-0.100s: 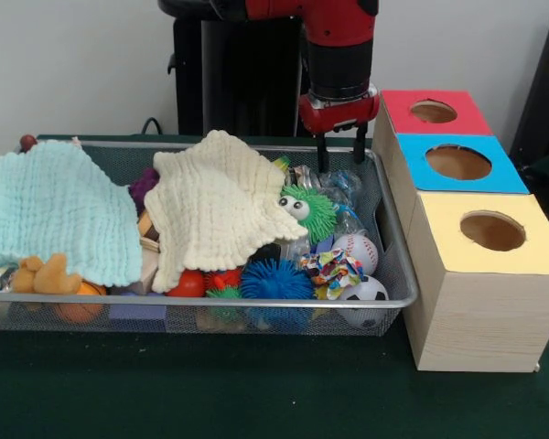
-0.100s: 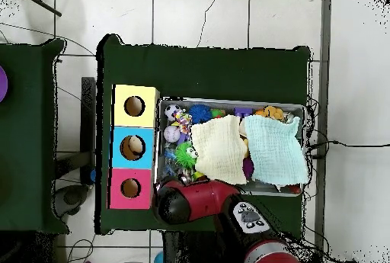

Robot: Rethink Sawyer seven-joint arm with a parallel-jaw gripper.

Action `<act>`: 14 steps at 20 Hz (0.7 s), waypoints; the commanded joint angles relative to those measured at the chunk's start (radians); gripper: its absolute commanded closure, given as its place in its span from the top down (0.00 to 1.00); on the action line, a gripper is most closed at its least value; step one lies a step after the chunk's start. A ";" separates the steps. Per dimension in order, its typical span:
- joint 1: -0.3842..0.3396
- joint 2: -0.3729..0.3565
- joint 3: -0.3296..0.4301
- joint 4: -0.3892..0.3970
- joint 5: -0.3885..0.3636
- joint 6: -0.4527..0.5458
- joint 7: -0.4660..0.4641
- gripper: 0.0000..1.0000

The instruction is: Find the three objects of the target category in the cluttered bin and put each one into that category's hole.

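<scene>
Green worktop [image 1: 256, 393] fills the foreground of the front view, and on it sits a wire mesh bin [image 1: 256, 302] heaped with toys. Along its near rim lie a soccer ball [image 1: 366, 293], a baseball [image 1: 355, 249], a blue spiky ball [image 1: 274, 279] and an orange plush animal [image 1: 41, 274]; a green fuzzy toy with eyes [image 1: 306, 208] peers from under a cream cloth [image 1: 215, 206], beside a pale blue cloth [image 1: 59, 210]. Which category is wanted cannot be told; the balls look a likely set. The gripper [image 1: 340, 146] hangs over the bin's far corner nearest the boxes, its two fingers spread with nothing between them; the balls lie toward the camera from it, lower in the heap. Beside the bin stand the yellow box [image 1: 485, 274], blue box [image 1: 457, 165] and red box [image 1: 435, 112], each with a round hole.

From overhead, the arm [image 2: 198, 203] covers the gripper at the bin's [image 2: 305, 111] corner beside the red box [image 2: 129, 188]; the balls [image 2: 174, 123] cluster near the yellow box [image 2: 135, 106]. No writing is legible.
</scene>
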 commanded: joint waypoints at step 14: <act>0.037 0.035 -0.013 -0.151 -0.072 -0.141 0.112 1.00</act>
